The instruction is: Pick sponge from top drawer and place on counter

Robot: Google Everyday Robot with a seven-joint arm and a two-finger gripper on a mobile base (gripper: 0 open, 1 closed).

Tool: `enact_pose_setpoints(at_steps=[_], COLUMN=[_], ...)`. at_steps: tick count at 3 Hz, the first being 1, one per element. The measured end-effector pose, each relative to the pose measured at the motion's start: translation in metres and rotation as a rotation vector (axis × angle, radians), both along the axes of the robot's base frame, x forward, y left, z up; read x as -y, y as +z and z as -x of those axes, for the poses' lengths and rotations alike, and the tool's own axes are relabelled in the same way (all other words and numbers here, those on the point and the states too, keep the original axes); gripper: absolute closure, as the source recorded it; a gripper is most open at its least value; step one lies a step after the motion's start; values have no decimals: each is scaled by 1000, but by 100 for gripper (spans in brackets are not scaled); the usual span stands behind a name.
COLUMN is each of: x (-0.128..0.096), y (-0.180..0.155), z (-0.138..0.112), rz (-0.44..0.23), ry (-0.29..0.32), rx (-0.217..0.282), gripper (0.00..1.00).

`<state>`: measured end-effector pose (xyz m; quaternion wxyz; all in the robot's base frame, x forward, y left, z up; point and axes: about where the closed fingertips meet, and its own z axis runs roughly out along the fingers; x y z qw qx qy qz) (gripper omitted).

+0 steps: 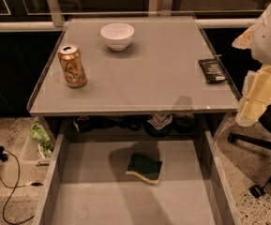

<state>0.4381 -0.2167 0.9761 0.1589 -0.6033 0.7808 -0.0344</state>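
Sponge [145, 168] lies flat in the open top drawer [79, 191], near the front edge of the counter [149, 78] — a low, thin target that a descent may clip or shove. The jaws hang off the counter's right side, well apart — released, fully open.

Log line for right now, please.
phase: pre-grasp | sponge: lying in open drawer, untouched | gripper: off counter's right edge, clear of sponge | counter: can, bowl, black packet
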Motion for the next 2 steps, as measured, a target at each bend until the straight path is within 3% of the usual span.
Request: enact_pose_setpoints(at_steps=[2], x=[-5], y=[-9], z=[3], rz=[-9], ry=[5], rx=[-11], gripper=[0])
